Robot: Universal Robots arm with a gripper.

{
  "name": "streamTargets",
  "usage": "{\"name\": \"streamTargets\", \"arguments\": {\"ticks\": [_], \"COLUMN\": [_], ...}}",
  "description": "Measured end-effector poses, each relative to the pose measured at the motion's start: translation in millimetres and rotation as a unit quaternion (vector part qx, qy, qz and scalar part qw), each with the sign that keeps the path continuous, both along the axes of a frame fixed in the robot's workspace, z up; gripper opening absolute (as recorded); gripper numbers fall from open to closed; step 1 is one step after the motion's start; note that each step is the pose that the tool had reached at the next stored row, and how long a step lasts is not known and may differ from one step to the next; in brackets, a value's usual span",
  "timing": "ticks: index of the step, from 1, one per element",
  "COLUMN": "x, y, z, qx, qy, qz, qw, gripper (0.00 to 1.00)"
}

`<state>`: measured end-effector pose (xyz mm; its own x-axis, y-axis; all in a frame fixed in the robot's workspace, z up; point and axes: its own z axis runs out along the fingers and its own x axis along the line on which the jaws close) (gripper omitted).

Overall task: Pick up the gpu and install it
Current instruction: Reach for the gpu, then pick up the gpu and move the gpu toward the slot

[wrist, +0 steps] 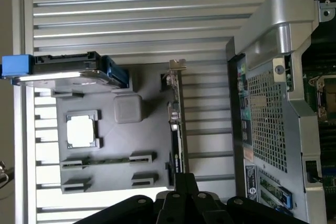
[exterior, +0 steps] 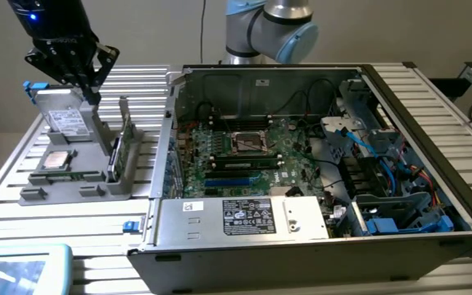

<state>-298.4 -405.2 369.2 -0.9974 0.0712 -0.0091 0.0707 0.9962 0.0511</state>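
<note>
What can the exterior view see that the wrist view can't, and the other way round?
The exterior view adds the inside of the open computer: the labelled power supply, the blue cables, and the arm joint behind the case. The wrist view adds the computer's holed back panel. Both show the grey holder tray with the hard drive, the square chip and the gpu standing on edge, plus the shut end effector hanging over the tray, holding nothing.

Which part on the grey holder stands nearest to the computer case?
The gpu, the thin dark card upright on edge with a silvery bracket; the silver hard drive stands farther off.
</note>
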Motion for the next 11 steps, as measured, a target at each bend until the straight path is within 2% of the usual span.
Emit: {"name": "streamTargets", "arguments": {"ticks": [11], "x": [-0.1], "y": [0.0], "z": [-0.1], "qx": [0.0], "qy": [0.0], "qz": [0.0], "qw": [1.0], "gripper": [0.11]}}
